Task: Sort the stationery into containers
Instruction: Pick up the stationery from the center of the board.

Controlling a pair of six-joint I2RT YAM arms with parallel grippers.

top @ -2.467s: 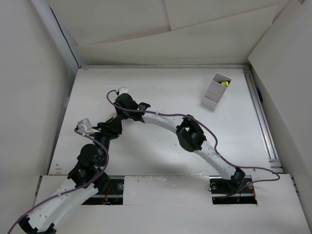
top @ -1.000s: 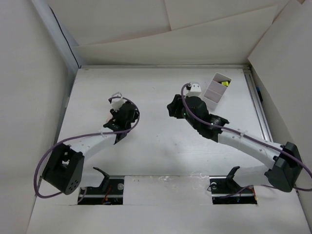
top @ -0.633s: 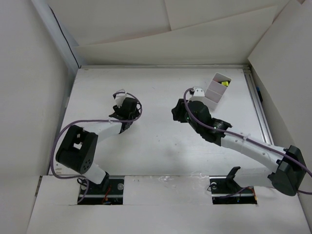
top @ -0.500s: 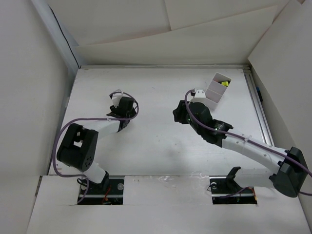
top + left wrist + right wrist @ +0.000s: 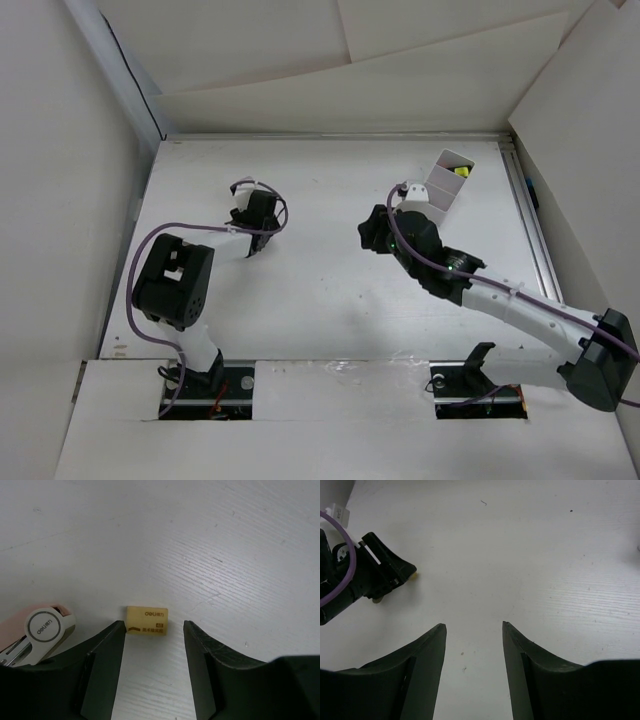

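A small yellow eraser (image 5: 146, 621) with printed lettering lies on the white table just beyond the tips of my left gripper (image 5: 152, 630), which is open and empty above it. A pink-and-white stapler-like item (image 5: 37, 630) lies to its left. The pale divided tray (image 5: 441, 190) stands at the far right with a yellow item (image 5: 460, 171) in its far compartment. My left gripper (image 5: 252, 240) is at the centre left. My right gripper (image 5: 372, 235) is open and empty over bare table, near the tray. No loose markers show.
A raised metal rail (image 5: 535, 240) runs along the table's right edge. White walls close in the back and sides. The left arm's elbow (image 5: 172, 285) is folded near the left front. The right wrist view shows my left gripper (image 5: 395, 577) at its far left.
The right arm swung from the left side to centre right and settled near the tray. The left arm's elbow drew in, and its gripper crept slightly farther back.
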